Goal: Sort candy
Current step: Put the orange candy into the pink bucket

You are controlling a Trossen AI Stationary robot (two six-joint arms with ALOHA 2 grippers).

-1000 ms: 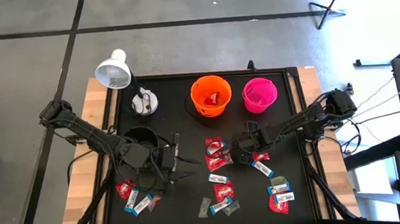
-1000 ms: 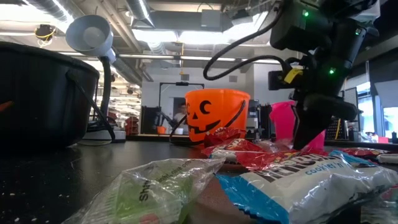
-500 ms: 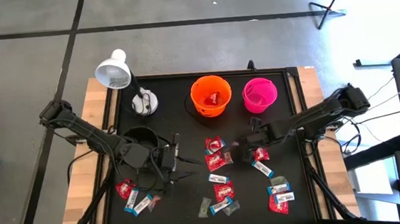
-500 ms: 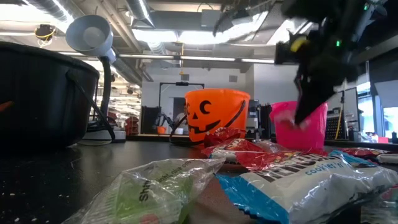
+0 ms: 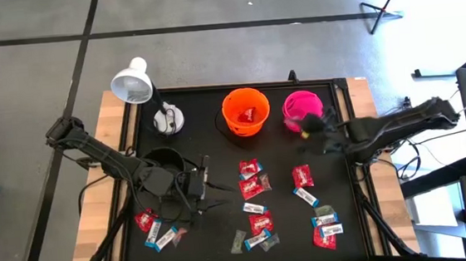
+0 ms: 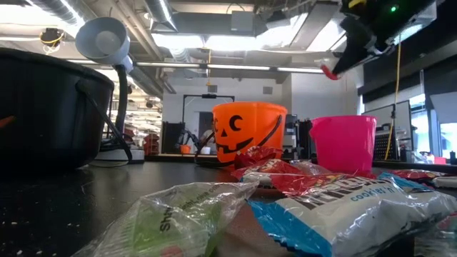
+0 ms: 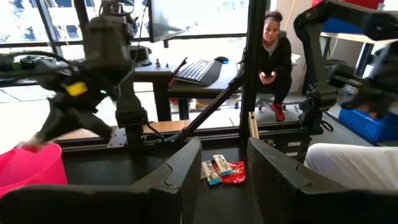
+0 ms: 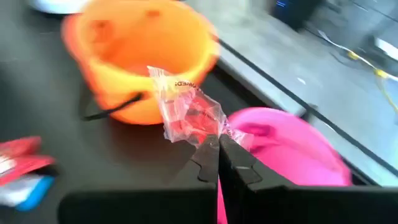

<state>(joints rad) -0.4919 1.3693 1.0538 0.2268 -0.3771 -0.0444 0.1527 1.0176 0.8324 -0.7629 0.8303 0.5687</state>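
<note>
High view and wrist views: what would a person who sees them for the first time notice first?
Probably the right gripper, its fingers shut on a red candy in a clear wrapper and raised beside the pink bucket at the back of the table. Next to it stands the bright orange bucket with a pumpkin face. Loose candies lie scattered over the dark mat in front, and the left gripper waits near them.
</note>
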